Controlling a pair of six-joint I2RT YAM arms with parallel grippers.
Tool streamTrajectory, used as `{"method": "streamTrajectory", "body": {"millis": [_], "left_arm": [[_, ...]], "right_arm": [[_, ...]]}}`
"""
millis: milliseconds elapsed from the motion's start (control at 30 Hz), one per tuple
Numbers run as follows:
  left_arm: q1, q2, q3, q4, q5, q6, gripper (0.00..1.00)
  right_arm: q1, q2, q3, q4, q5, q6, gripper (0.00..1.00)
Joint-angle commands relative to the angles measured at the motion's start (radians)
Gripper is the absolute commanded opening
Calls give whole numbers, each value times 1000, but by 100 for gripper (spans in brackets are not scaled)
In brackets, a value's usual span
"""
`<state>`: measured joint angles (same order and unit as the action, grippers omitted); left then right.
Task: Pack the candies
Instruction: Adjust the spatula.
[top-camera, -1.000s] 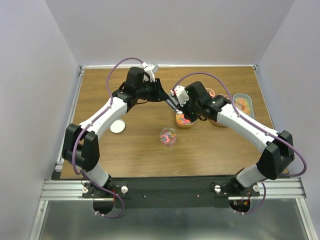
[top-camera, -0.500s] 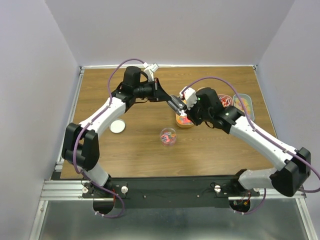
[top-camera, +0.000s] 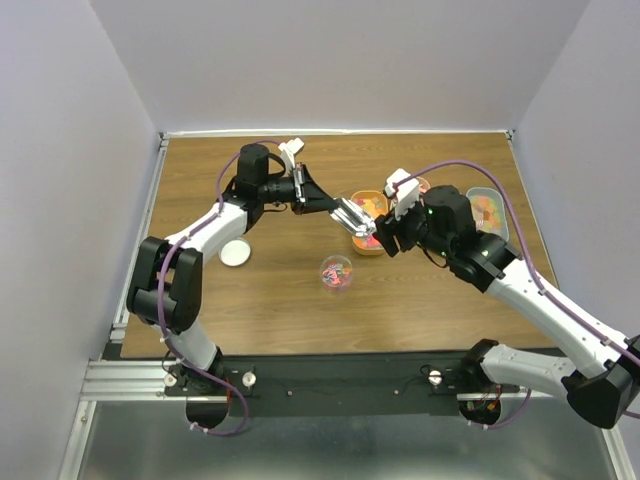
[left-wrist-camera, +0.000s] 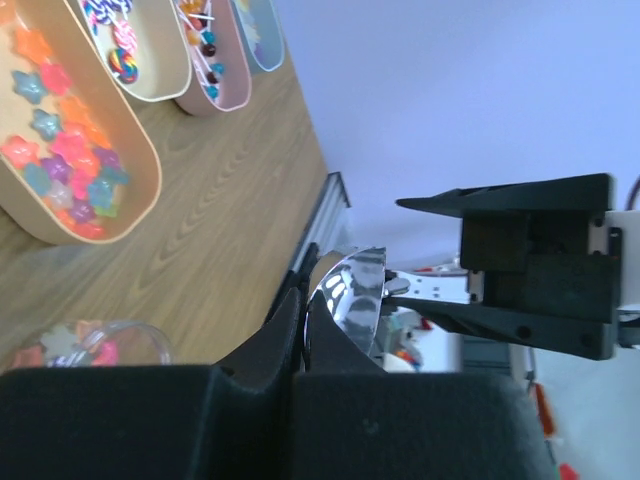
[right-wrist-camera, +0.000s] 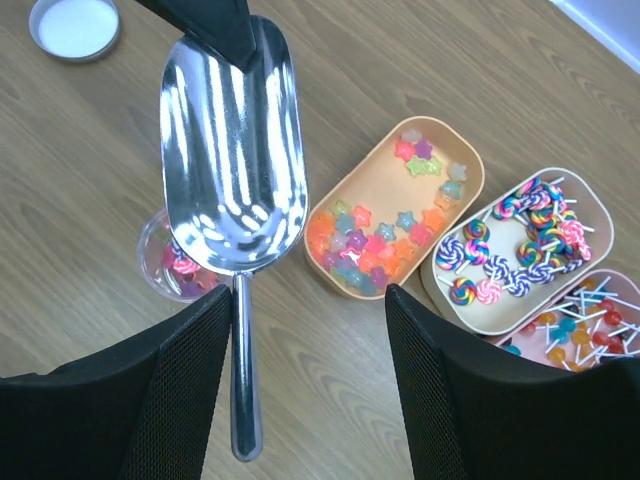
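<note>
An empty metal scoop (right-wrist-camera: 232, 150) hangs over the table, above a clear cup (right-wrist-camera: 172, 262) that holds a few candies. My left gripper (top-camera: 322, 206) is shut on the scoop's front rim (left-wrist-camera: 345, 290), its jaws pinched together on the metal. The right gripper (right-wrist-camera: 310, 400) stands open; the scoop's handle (right-wrist-camera: 241, 370) lies just inside its left finger, with a wide gap to the other finger. More star-shaped candies (right-wrist-camera: 372, 245) fill the orange tray (top-camera: 372, 246) beside the cup (top-camera: 336, 272).
A white lid (top-camera: 235, 253) lies on the left of the wooden table. To the right of the orange tray stand a cream tray of swirl lollipops (right-wrist-camera: 520, 250) and a pink tray of small lollipops (right-wrist-camera: 575, 320). A pale tray (top-camera: 487, 210) sits at the far right.
The left gripper has shut on the scoop's rim. The right gripper has opened off the handle and moved up, and the scoop now hangs from the left gripper.
</note>
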<state>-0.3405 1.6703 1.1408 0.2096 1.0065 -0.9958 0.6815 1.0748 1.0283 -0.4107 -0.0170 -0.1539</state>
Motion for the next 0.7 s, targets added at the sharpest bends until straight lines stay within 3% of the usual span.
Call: {"method": "streamTrajectory", "body": {"millis": [0,433,600,667], "left_arm": [[11,17,-38,209,99,-249,0],[12,12,-49,232,84,-320,0],[11,12,-61,232,81,-320,0],[11,14,-62,234,86,-319,0]], "right_arm": [[6,-10,-30,39,-37,8,69],[7,-30,-39,50,-46,-18,48],[9,-23,-27,52,-57,-24,32],[6,-19,-22,52,-64,-26,32]]}}
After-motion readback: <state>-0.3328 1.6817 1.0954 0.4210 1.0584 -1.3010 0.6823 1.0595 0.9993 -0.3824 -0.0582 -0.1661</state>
